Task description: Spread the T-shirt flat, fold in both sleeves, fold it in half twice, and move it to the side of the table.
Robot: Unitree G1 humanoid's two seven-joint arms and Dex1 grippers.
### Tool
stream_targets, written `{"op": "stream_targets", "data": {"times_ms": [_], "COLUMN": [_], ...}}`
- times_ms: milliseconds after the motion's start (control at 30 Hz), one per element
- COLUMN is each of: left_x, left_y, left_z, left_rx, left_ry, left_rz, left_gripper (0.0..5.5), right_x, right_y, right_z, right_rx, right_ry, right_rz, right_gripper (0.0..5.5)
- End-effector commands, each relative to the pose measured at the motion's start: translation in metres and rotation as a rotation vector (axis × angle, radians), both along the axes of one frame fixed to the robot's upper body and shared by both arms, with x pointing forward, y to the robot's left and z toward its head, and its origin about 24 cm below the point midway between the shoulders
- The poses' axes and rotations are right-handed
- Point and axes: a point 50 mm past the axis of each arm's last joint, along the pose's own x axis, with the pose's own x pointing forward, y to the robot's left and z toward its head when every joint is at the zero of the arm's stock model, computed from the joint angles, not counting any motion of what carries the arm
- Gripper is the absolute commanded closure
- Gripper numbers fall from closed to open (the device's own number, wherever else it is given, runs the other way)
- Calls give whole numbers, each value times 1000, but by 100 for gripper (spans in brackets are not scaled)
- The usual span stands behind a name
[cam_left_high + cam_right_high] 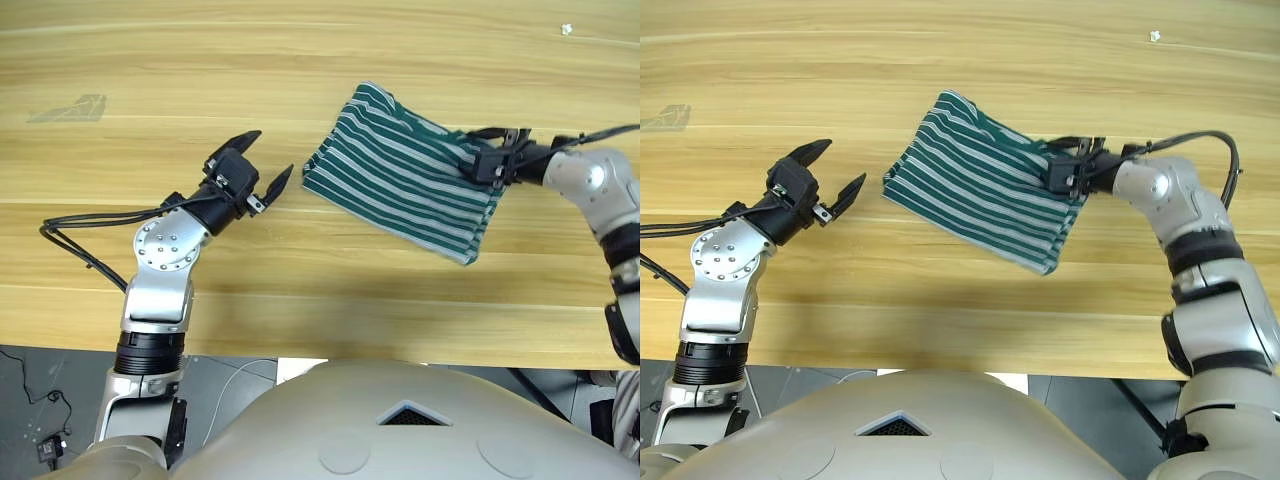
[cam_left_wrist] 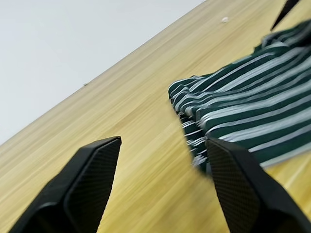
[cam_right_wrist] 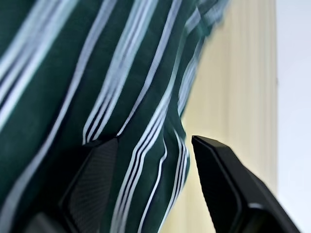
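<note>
Folding is being judged finished: the green white-striped fabric T-shirt is being found folded right of centre on the light wooden bench, awaiting moving aside. Left gripper and right gripper fingers are being held apart.

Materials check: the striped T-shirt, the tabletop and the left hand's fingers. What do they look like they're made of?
T-shirt: soft knit fabric, probably cotton or a blend; matte, and it drapes and creases.
Table: wood or wood-look laminate; light plank grain with a slight sheen. Cannot tell which.
Fingers of the left hand: black with a fine woven texture, possibly carbon fibre or patterned plastic.
</note>
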Motion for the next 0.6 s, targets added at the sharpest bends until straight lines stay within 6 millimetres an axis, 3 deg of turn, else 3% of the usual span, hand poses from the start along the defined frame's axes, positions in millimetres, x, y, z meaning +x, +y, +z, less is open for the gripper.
{"op": "stream_targets", "data": {"times_ms": [33,200,367,600], "left_x": [-5,-7,-12,-11], "left_y": [-8,-15,-22,-29], "left_z": [3,1,-3,-7], "left_rx": [-1,-26,-39,-48], "left_ry": [-20,-12,3,16], "left_rz": [-26,-30,-44,-61], "left_gripper": [229,229,229,229], "right_x": [-102,-117,-131,-115], "right_y": [7,24,47,68], "right_z": [-25,-12,-22,-33], "right_rx": [-54,-8,59,43], "right_ry": [418,443,466,357], "right_rz": [222,238,270,305], "right_gripper": [267,267,267,267]}}
